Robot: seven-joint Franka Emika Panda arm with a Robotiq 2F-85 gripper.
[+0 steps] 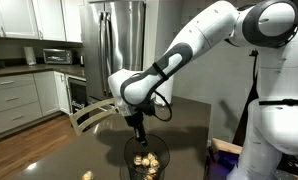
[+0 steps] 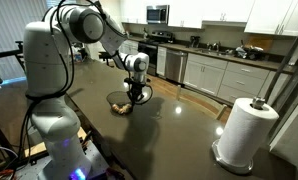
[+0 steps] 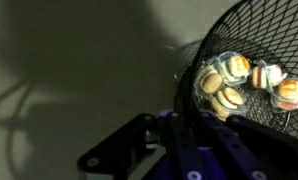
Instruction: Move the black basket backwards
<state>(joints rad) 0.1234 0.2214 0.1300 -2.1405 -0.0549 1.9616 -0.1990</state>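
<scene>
The black basket [image 1: 147, 160] is a small round bowl of thin black wire with tan-yellow lumps inside. It sits on the dark table [image 1: 49, 150] and shows in both exterior views [image 2: 121, 103]. My gripper [image 1: 139, 137] reaches down onto its rim on one side [image 2: 137, 96]. In the wrist view the basket [image 3: 251, 35] fills the right side, and the gripper [image 3: 181, 112] is closed over the wire rim at its left edge. The fingertips are dark and partly hidden.
A paper towel roll [image 2: 244, 130] stands upright on the table, far from the basket. A wooden chair back [image 1: 91, 118] rises at the table's edge. A steel fridge [image 1: 119, 40] and kitchen cabinets [image 2: 214, 75] stand beyond the table.
</scene>
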